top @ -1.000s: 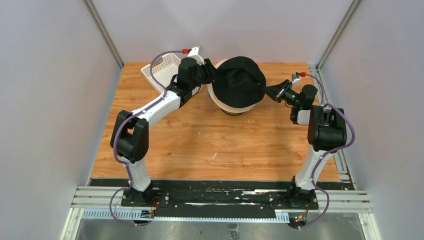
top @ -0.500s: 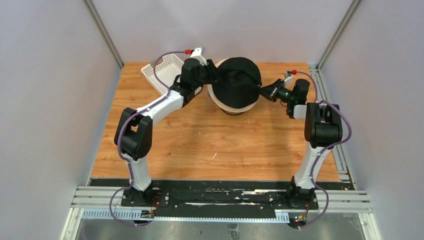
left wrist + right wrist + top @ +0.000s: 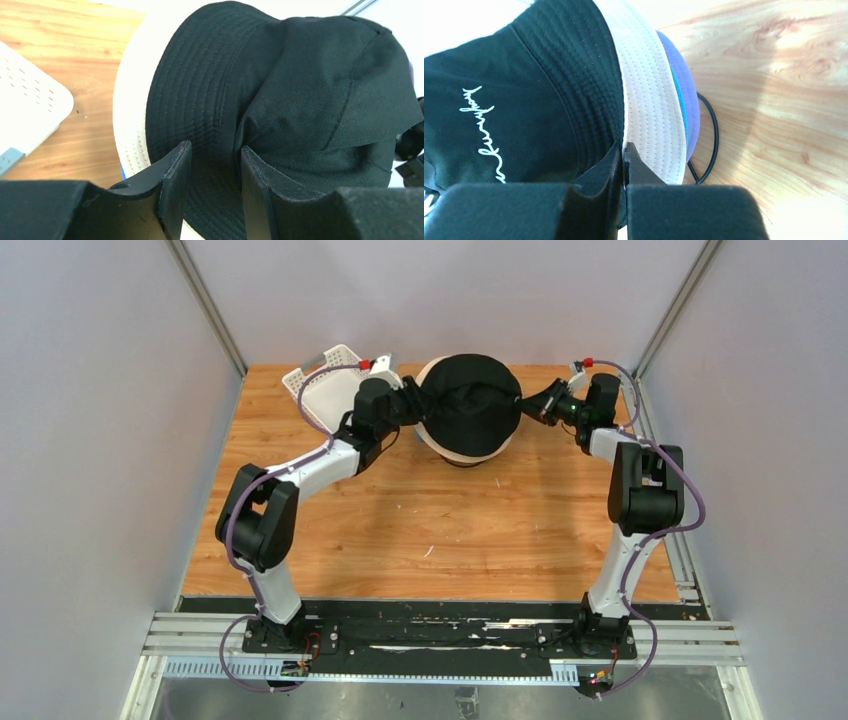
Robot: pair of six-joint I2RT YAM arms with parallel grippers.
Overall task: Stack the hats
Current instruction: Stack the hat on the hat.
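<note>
A black hat (image 3: 470,405) sits on top of the stack at the back centre, over a beige hat (image 3: 455,453) whose brim shows beneath it. My left gripper (image 3: 415,405) is at the black hat's left brim. In the left wrist view its jaws (image 3: 215,146) stand apart with the black brim (image 3: 300,90) between them. My right gripper (image 3: 530,408) is shut on the black hat's right brim edge (image 3: 623,146). The right wrist view shows the beige (image 3: 649,100), teal (image 3: 677,100) and lavender (image 3: 686,90) brims below. The dark red hat is hidden.
A white lattice basket (image 3: 325,390) lies at the back left, close to my left arm; it also shows in the left wrist view (image 3: 30,105). The black wire stand (image 3: 712,140) shows under the stack. Grey walls close in the table on three sides.
My right gripper has moved toward the back, and the black hat has come down rounder over the beige hat. The basket still lies flat, partly under my left arm.
</note>
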